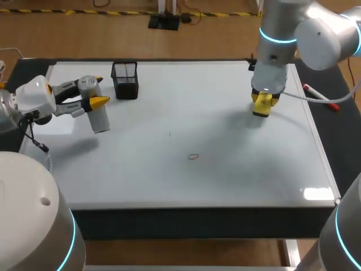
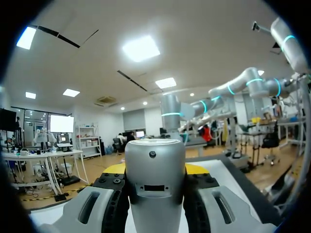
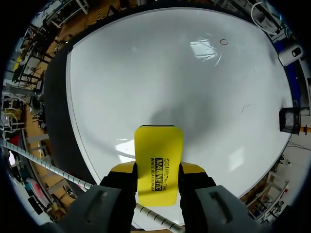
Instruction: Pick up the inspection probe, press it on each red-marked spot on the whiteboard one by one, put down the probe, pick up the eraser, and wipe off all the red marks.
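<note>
Head cam high — R wrist shares whiteboard [image 1: 225, 180].

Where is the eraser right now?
Head view: the eraser sits clamped in the right tool over the far right of the whiteboard, well apart from the red mark nearer the front middle.

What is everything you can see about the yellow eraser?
The eraser is a flat, bright yellow block with rounded corners and black print on its face; it looks like plastic. The right pincer holds it between its two fingers, which press its long sides, and it sticks out ahead of them. It hangs over the far right part of the whiteboard, apparently just above it, casting a soft shadow. The red ring mark lies well away.
</note>
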### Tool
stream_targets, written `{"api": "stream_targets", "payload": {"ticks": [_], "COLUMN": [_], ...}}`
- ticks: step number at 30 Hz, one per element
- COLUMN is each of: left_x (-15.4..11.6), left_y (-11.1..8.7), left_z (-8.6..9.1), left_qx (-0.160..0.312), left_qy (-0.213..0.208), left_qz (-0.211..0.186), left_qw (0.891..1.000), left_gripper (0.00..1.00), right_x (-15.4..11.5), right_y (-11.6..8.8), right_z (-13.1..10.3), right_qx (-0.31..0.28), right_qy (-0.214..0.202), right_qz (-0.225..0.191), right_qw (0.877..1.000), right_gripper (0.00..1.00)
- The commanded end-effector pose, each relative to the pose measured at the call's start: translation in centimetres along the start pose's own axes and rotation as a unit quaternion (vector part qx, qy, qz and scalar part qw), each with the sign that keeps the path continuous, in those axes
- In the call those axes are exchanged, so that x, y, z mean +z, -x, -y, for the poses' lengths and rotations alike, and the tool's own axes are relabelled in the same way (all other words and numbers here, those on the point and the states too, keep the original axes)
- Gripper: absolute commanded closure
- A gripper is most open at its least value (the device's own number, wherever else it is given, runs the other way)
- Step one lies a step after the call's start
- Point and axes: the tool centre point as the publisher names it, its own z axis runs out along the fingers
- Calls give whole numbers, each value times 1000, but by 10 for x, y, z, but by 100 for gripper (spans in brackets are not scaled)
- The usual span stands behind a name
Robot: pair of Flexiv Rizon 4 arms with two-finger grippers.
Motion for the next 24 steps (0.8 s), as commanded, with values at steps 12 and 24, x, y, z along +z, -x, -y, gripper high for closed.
{"api": "stream_targets", "payload": {"ticks": [12, 24], "left_x": [0, 0], "left_y": [0, 0], "left_z": [1, 1], "left_qx": [0, 0], "left_qy": [0, 0], "left_qz": [1, 1], "left_qw": [1000, 1000], "left_gripper": [100, 100], "right_x": [0, 0], "right_y": [-7, -7], "right_z": [1, 1], "right_qx": [10, 10], "right_qy": [2, 2], "right_qz": [-2, -2], "right_qw": [1000, 1000], "right_gripper": [100, 100]}}
